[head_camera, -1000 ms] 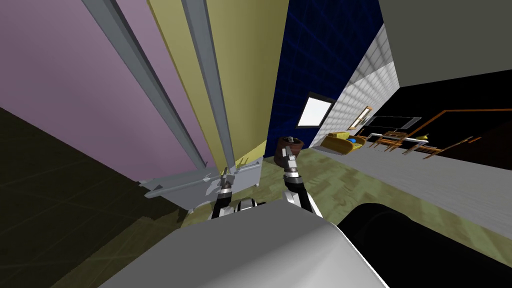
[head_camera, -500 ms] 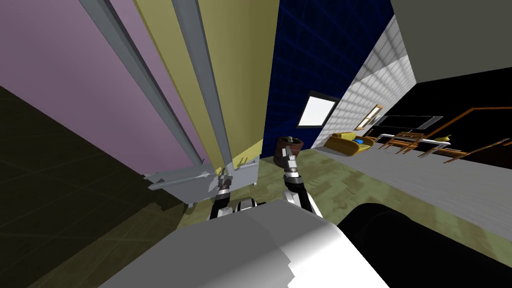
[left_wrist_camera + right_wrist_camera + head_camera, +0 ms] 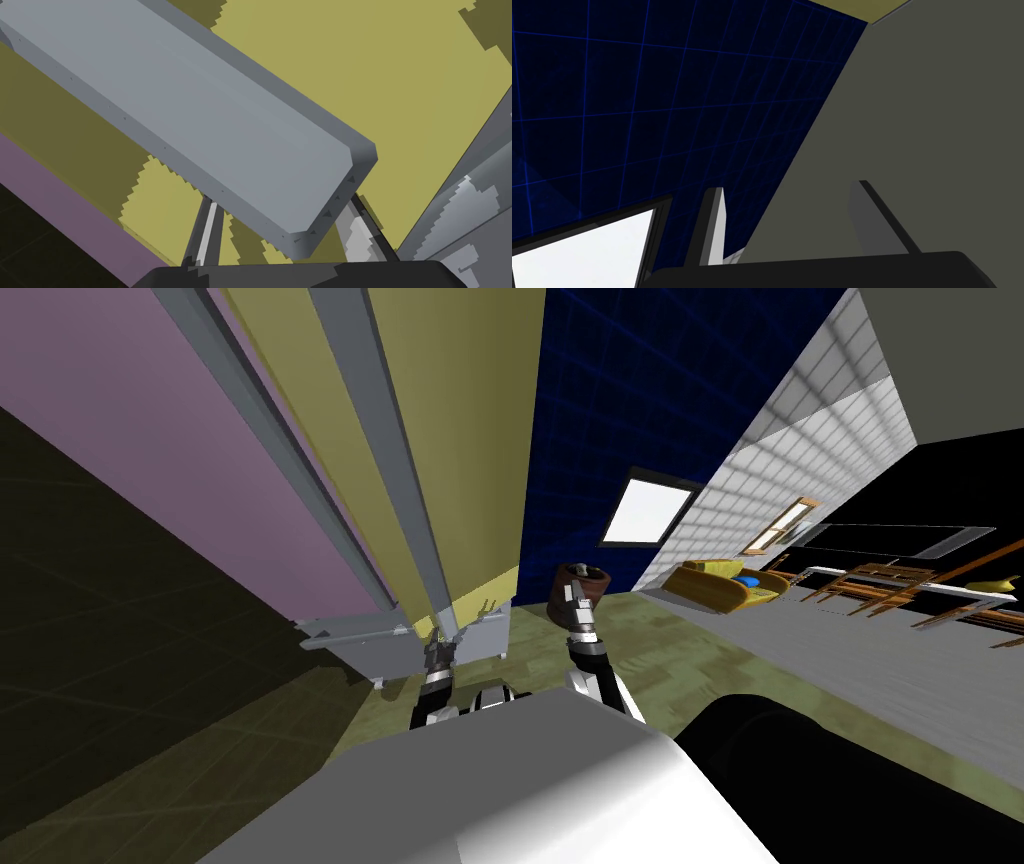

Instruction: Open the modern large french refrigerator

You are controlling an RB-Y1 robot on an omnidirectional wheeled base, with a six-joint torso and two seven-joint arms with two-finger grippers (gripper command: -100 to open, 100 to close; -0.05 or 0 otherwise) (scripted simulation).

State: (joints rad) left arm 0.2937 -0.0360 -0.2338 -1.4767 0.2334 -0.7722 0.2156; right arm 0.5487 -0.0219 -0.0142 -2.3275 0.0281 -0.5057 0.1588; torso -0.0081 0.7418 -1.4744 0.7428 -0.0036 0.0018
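The refrigerator has a purple left door [image 3: 120,438] and a yellow right door [image 3: 460,438], each with a long grey bar handle. My left gripper [image 3: 440,640] is at the lower end of the yellow door's handle [image 3: 380,438]. In the left wrist view that handle [image 3: 200,100] crosses between the two fingers of the left gripper [image 3: 280,205], which stand against its sides. The yellow door [image 3: 375,60] lies behind it. My right gripper [image 3: 578,593] hangs free to the right, and in its wrist view the right gripper [image 3: 789,187] is open and empty.
A grey drawer front [image 3: 350,638] runs below the doors. A brown pot [image 3: 592,580] stands on the floor just beyond the right gripper. Farther right are a yellow sofa [image 3: 715,583] and a wooden table with chairs [image 3: 880,583]. A dark panel rises on the left.
The whole head view has swung, so I have moved. My left hand stays at the handle's lower end and has drifted slightly left in the picture. The right arm holds its pose.
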